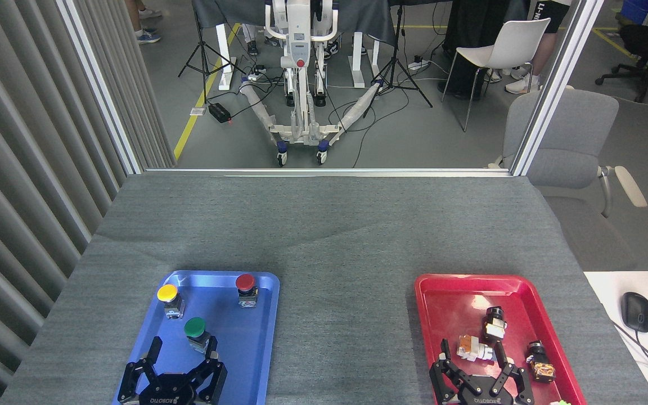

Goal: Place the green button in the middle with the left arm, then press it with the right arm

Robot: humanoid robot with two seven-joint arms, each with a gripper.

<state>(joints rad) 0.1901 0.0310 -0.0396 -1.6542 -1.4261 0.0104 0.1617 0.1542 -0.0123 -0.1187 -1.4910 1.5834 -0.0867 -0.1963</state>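
Note:
The green button (pixel 195 331) stands upright in the blue tray (pixel 245 349), near its middle. Just below it, my left gripper (pixel 182 347) is open over the tray's near end, and its right fingertip reaches up beside the button's body. The middle (pixel 346 315), dark grey cloth between the two trays, is bare. At the lower right, my right gripper (pixel 473 347) hangs open over the red tray (pixel 448 298), with its fingers spread around small parts.
A yellow button (pixel 168 298) and a red button (pixel 246 287) stand at the blue tray's far end. The red tray holds several small switch parts (pixel 493 323). A computer mouse (pixel 637 311) lies on a white desk at the right.

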